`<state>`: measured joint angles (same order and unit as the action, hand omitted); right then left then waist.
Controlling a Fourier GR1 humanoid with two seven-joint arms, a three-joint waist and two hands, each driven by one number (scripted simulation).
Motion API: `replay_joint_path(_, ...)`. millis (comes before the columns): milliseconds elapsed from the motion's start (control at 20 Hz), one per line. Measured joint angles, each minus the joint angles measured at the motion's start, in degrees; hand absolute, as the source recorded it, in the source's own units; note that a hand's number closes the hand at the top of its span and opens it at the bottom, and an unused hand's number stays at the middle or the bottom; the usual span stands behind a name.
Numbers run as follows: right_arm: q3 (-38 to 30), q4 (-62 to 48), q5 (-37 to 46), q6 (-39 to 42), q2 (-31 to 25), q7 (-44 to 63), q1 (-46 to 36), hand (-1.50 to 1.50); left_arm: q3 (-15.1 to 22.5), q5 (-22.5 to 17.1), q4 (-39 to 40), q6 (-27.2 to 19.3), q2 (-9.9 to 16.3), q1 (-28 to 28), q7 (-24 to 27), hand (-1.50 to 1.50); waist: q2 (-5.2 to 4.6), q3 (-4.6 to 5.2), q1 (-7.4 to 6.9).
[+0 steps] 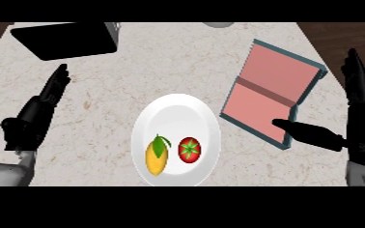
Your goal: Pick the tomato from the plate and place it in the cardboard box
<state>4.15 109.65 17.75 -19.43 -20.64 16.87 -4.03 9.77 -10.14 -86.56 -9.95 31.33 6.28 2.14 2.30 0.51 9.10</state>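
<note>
The tomato [189, 149] is seen low in the middle, on the plate [178, 107] beside a mango [157, 157], not yet picked. Fingers of the right hand [314, 134] are kept straight near the box [271, 94]; the left hand [39, 108] is rested, fingers straight.

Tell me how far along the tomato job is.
Nothing looks done yet: the tomato sits on the plate beside a mango. Neither the left hand nor the right hand holds anything; the right one shows by the box. Grasping, carrying and placing remain.
</note>
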Motion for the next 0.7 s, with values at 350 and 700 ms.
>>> replay_joint_path(350,9.30,13.47,21.70,0.13,-3.48,9.54,12.71,-1.50,2.19,0.71,-1.76,4.38,0.56,1.98,3.37,0.00,-1.07,-0.04,-3.52)
replay_joint_path(700,21.43,22.24,36.62,14.77,-4.33,27.12,16.97,-1.50,3.91,1.54,-1.46,6.19,-0.54,4.43,4.08,0.00,-1.86,0.03,-6.73)
